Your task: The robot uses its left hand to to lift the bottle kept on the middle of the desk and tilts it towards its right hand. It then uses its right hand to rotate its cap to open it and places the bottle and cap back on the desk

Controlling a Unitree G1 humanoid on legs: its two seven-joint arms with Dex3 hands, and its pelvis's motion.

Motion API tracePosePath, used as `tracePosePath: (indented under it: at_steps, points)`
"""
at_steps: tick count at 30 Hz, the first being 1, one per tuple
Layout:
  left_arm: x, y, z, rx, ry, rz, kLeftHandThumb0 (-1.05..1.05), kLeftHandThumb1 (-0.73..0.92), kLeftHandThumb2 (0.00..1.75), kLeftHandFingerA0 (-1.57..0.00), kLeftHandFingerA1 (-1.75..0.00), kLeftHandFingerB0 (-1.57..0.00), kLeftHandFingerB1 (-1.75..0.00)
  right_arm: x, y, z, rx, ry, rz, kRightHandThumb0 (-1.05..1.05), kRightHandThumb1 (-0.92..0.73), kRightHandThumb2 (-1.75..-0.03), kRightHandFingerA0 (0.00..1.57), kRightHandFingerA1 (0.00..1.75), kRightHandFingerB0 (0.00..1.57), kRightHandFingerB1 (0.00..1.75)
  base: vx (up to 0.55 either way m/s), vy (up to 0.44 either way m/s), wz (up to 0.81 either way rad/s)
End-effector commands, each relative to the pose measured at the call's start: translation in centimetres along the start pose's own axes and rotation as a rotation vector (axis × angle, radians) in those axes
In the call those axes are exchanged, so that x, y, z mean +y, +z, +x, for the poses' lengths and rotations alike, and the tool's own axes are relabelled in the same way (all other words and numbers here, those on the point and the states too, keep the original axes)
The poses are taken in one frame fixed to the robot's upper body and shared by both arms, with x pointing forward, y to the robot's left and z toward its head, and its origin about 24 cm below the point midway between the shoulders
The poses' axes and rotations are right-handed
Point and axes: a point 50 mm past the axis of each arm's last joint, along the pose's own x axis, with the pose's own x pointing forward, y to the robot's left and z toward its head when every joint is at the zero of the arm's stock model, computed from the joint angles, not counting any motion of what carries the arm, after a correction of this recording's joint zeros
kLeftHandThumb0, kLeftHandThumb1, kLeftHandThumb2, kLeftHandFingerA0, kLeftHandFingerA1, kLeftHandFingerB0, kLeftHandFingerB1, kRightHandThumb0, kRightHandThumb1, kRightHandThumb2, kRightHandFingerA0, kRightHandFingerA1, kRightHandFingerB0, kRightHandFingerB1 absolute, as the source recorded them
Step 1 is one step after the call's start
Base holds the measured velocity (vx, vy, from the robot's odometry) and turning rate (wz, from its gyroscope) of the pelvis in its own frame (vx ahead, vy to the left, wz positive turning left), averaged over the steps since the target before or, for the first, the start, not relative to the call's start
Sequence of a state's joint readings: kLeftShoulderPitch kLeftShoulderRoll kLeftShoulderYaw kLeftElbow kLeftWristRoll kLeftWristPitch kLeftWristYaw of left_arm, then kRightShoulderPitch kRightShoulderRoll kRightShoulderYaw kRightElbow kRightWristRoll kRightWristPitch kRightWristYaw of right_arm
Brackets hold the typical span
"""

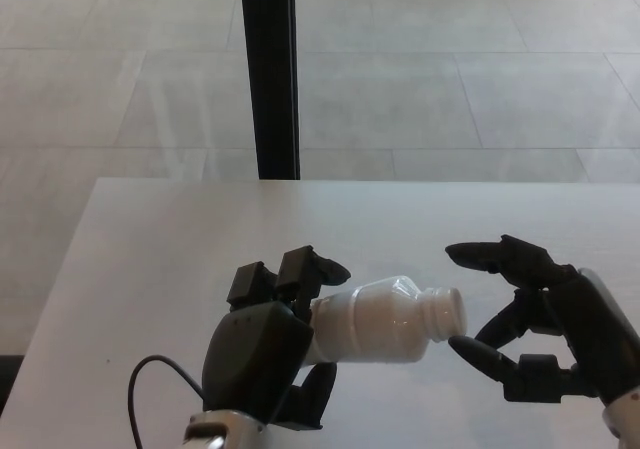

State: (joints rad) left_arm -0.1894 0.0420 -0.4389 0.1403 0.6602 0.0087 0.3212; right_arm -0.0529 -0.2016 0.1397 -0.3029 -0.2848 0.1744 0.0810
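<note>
The bottle was off the desk, held on its side above the near middle of the pale tabletop. It was white and squat, and it lay nearly level, with its neck pointing toward the robot's right side. The left hand was wrapped around the bottle's base end; two black fingers curled over the top of it and the thumb showed underneath. The white cap sat on the bottle's neck.

The right hand was just beyond the cap end of the bottle. Its fingers were spread wide and held nothing. The upper finger reached out above and past the cap, apart from it. The lower fingertip lay just under the cap, so close that I could not tell whether it touched.

A thin black cable looped out beside the left wrist, on the far side from the bottle. Beyond the desk's far edge, well behind the bottle, a dark upright post rose from a floor of large grey tiles.
</note>
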Motion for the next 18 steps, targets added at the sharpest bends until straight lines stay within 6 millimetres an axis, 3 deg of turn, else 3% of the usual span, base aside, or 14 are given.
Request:
tracePosePath:
  at_steps: [1,6,7,18]
  points:
    - [0.33,0.05,0.22,-0.013,0.022,0.004,0.17,0.38,1.56,-1.02,-1.75,-0.90,-1.47,-0.05,-0.15,-0.06,-0.010,-0.018,-0.030,-0.61,-0.42,-0.84,0.90,0.96,0.41,0.52,0.00,0.000,0.00]
    - [0.47,0.08,0.36,-0.016,0.029,0.008,0.17,0.39,1.55,-1.02,-1.75,-0.91,-1.47,0.12,-0.34,-0.15,-0.004,-0.008,-0.045,-0.61,-0.43,-0.84,0.91,0.98,0.41,0.53,0.00,0.000,0.00]
    - [0.48,0.06,0.34,-0.018,0.027,0.013,0.17,0.39,1.53,-1.01,-1.74,-0.90,-1.47,0.14,-0.38,-0.16,0.003,-0.004,-0.048,-0.60,-0.56,-0.58,0.90,1.00,0.47,0.41,0.00,0.000,0.00]
    - [0.57,0.21,0.48,-0.028,0.035,0.024,0.17,0.39,1.51,-1.01,-1.73,-0.90,-1.45,0.10,-0.18,0.00,-0.003,-0.014,-0.072,-0.52,-0.59,-0.58,0.89,1.12,0.52,0.42,0.00,0.000,0.00]
